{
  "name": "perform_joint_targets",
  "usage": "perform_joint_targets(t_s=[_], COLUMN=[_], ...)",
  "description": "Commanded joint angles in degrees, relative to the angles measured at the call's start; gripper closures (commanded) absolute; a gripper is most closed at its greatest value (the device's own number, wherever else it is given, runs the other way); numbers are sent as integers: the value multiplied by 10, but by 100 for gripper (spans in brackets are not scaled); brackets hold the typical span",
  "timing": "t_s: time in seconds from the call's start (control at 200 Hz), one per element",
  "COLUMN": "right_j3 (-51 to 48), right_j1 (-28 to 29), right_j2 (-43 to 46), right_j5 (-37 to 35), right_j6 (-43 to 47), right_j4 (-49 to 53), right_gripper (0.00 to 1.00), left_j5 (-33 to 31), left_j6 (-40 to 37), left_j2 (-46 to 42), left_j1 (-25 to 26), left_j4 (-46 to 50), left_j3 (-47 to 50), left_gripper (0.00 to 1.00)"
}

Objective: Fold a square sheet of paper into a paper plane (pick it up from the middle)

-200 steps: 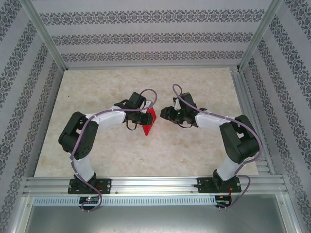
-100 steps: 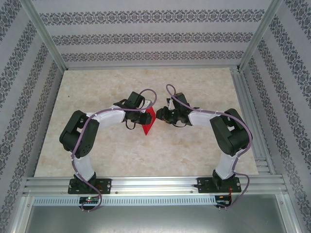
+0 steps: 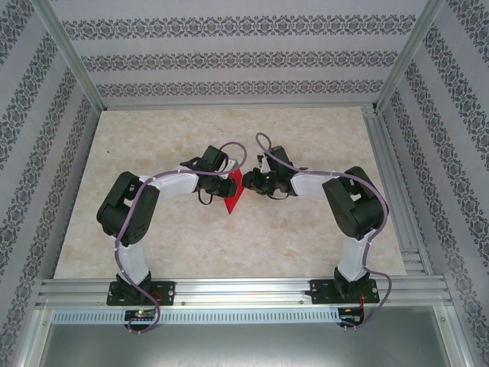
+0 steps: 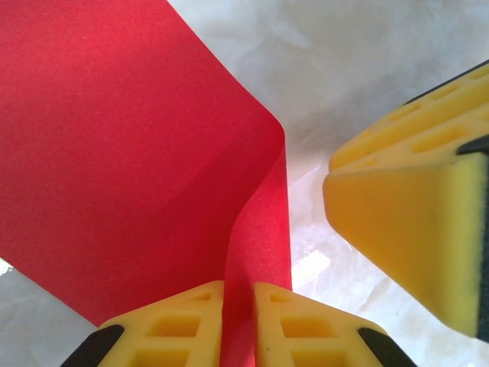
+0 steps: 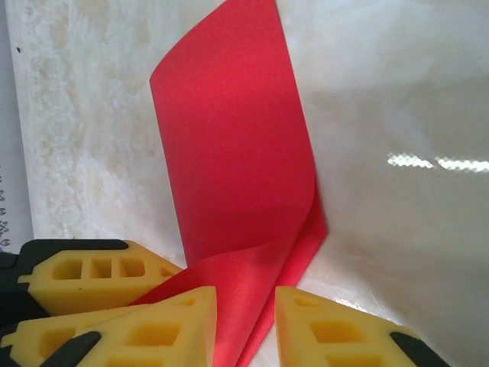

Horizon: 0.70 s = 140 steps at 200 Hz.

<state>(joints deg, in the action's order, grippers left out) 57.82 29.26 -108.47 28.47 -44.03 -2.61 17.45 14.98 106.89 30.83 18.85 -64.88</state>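
Red, thin & plain, the square sheet of paper (image 4: 114, 153) stands on edge btwn the two claws. It is curled, w/ its long axis crosswise to the line joining them and one pointed corner poking out on the claws' near side. Left claw (image 4: 240, 327) is part-open around the sheet's edge, and the paper fans out ahead of its tips. Right claw (image 5: 246, 330) faces it, jaws part-open astride the sheet's lower fold, not pinching. One of its fingers (image 4: 405, 229) sits just right of the left claw. Both arms: elbows bent outward, forearms angled in, wrists nose to nose.
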Motion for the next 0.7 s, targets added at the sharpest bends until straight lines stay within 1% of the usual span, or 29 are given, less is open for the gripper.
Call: perform_joint_targets(t_s=[0.0,0.285,0.49,0.694], right_j3=[22,41,51,62], right_j1=[8,12,17,22], right_j2=[-15,-32,-39,-46], right_j5=[-2,-9,-15,-36], right_j6=[9,25,37,48], right_j4=[5,30,48,78], right_gripper=[73,73,69,69], left_j5=[-8,-3,-1,-2], left_j6=[-16,-22,-24,-21], left_j2=[16,22,25,27], left_j1=[-10,-12,-12,-12], left_j4=[-15,-12,-9,-11], left_j3=[-17,-24,-25,-24], left_gripper=[83,83,83,84])
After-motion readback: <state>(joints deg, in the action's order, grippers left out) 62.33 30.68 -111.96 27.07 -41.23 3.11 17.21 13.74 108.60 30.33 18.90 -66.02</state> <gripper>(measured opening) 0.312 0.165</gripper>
